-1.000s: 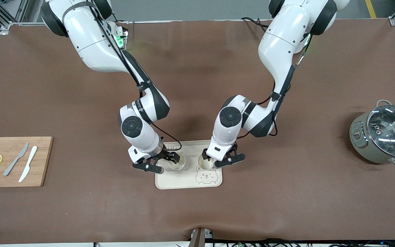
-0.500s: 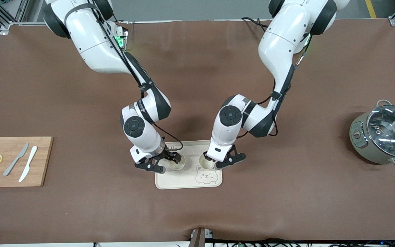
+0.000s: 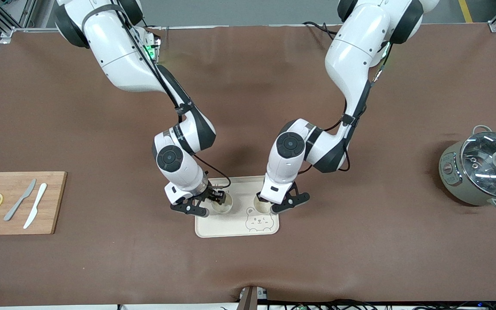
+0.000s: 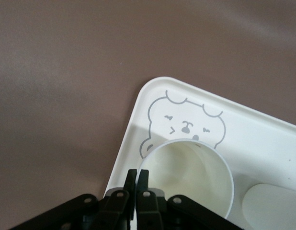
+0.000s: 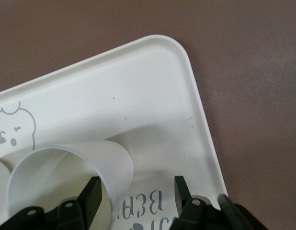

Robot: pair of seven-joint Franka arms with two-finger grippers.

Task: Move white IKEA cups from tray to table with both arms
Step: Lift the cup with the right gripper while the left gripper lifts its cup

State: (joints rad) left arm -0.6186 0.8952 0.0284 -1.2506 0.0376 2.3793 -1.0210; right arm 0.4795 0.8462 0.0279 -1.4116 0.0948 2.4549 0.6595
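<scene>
tabletop [image 3: 360, 258] brown | tray [image 3: 230, 228] at 6 o'clock of centre, holds both cups | left claw [image 4: 137, 184] pinched shut on one cup [image 4: 188, 177] rim | right claw [image 5: 136, 191] fingers apart, astride other cup [image 5: 66, 179] wall, not gripping

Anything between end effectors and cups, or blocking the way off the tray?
Nothing visible. Left end effector pinches one off-white tapered cup at its rim; right end effector straddles the wall of the other cup.
</scene>
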